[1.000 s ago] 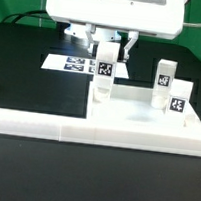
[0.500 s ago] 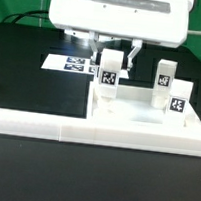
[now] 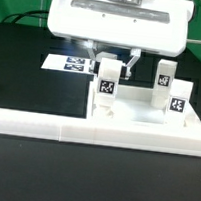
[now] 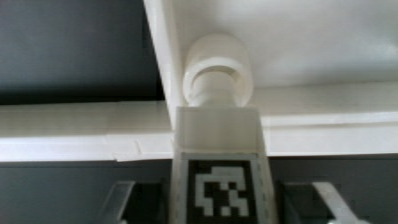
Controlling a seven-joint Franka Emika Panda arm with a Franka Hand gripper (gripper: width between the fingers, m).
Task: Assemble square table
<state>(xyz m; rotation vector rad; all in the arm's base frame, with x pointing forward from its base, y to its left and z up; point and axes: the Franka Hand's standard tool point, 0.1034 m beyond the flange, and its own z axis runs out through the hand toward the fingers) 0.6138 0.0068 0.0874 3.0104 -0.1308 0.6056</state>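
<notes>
Surface materials and finishes of the visible parts

The square tabletop (image 3: 147, 121) is white plastic, smooth with a faint sheen; the leg (image 3: 107, 87) in the gripper (image 3: 110, 61) and the two standing legs (image 3: 165, 83) (image 3: 177, 100) look like the same white plastic, each bearing a matt black-and-white printed tag. The low wall (image 3: 45, 129) is smooth white plastic. The table surface (image 3: 31, 76) is matt black. The marker board (image 3: 72, 62) appears flat, matt and paper-like. The arm housing (image 3: 119, 20) is glossy white.

A black worktop (image 3: 21, 171) fills the scene. The marker board (image 3: 67, 62) lies flat toward twelve o'clock. A long low white wall (image 3: 45, 129) crosses from nine to three. Light is even.
</notes>
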